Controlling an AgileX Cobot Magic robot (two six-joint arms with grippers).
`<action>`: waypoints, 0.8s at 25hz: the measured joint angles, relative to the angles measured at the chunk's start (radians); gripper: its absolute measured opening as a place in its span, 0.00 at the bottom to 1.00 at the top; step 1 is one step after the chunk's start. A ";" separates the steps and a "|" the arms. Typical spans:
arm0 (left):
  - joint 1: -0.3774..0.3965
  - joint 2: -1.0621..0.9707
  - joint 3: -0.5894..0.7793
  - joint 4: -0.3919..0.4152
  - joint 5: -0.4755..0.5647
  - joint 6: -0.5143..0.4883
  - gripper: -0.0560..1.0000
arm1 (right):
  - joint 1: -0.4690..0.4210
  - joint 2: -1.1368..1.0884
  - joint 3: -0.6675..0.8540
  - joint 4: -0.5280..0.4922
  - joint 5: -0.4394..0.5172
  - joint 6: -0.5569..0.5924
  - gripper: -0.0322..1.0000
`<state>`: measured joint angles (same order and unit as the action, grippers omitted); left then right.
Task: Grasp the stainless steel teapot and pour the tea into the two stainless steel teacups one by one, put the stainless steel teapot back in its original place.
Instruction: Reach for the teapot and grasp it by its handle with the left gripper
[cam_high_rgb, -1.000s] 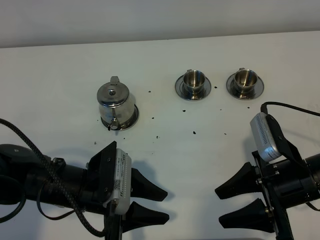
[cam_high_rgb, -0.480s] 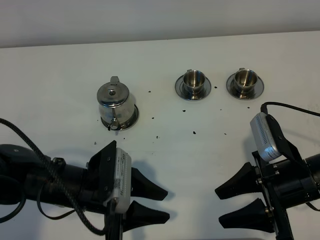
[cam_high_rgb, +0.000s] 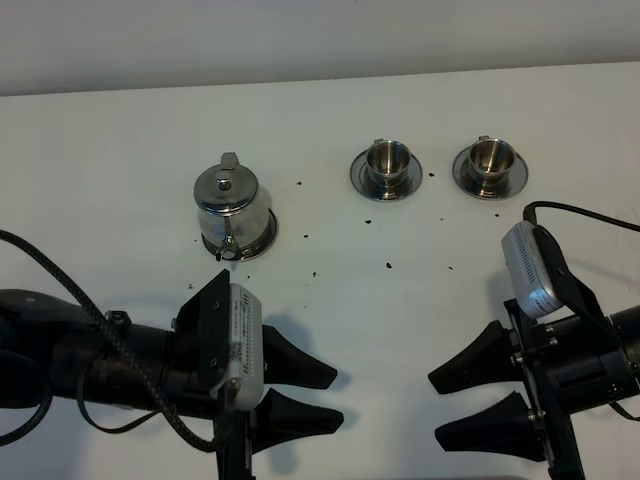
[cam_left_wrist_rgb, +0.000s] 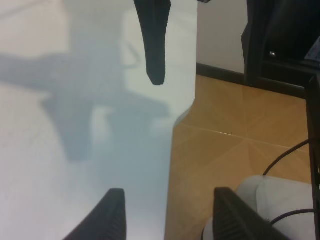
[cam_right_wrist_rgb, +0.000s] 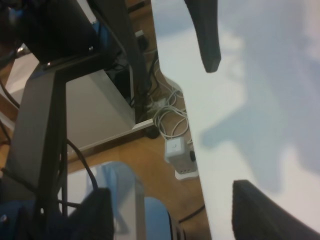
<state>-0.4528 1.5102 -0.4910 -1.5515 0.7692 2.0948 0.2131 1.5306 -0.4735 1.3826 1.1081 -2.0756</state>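
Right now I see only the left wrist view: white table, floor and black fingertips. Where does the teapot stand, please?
Observer: The stainless steel teapot stands on its coaster, on the left side of the table in the high view. It is beyond the left gripper, which does not touch it.
Operator: And where are the cups?
Observer: The left teacup and the right teacup stand side by side to the right of the teapot, each on a saucer.
Operator: Is the other arm near them?
Observer: No. The right gripper is open and empty near the front edge, well apart from both cups.
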 joint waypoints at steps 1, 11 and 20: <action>0.000 0.000 0.000 -0.004 -0.006 -0.005 0.46 | 0.000 0.000 0.000 0.006 -0.002 0.000 0.52; 0.000 -0.131 -0.034 -0.077 -0.280 -0.180 0.46 | 0.000 -0.093 -0.036 0.027 -0.232 0.195 0.52; 0.000 -0.252 -0.109 -0.067 -0.519 -0.500 0.46 | 0.000 -0.263 -0.099 -0.113 -0.440 0.609 0.52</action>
<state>-0.4528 1.2582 -0.5997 -1.6181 0.2500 1.5948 0.2131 1.2673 -0.5727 1.2697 0.6683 -1.4661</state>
